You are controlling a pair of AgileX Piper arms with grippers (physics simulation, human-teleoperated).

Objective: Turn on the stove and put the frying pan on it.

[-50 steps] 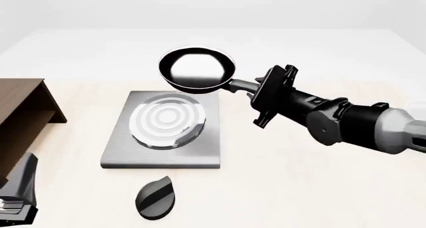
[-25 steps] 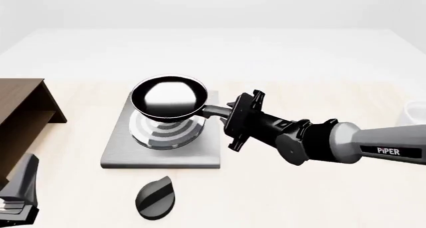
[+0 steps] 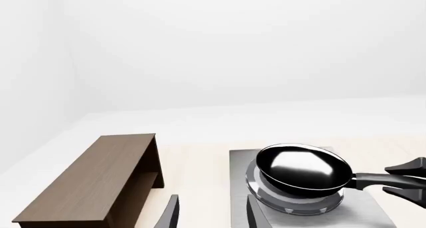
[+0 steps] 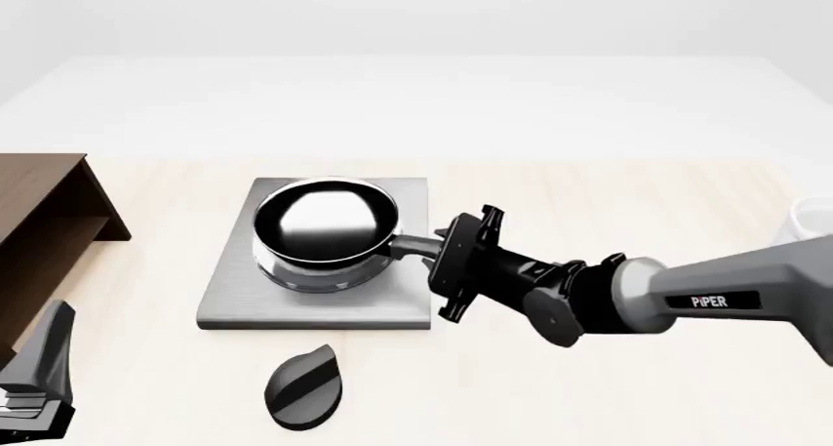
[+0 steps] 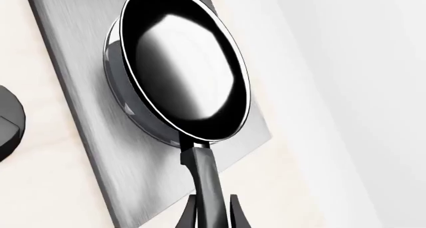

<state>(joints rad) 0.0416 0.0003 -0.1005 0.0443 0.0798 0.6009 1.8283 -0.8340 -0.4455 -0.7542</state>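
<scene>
Risk: right gripper [image 4: 450, 261] pinches the long handle of the glossy black frying pan [image 4: 324, 220] over the grey metal stove [image 4: 316, 300]; opening early tips it.

I count one stove [image 4: 316, 300], a single grey slab, and one black knob [image 4: 306, 387] lying apart from it on the table. There is one frying pan [image 4: 326, 220]. One brown wooden shelf [image 4: 46, 222] stands at the left. At the far right edge I see part of one white object [image 4: 813, 220]. Two of my arms show: my right gripper [image 4: 436, 251] and my left gripper [image 3: 207, 215].
</scene>
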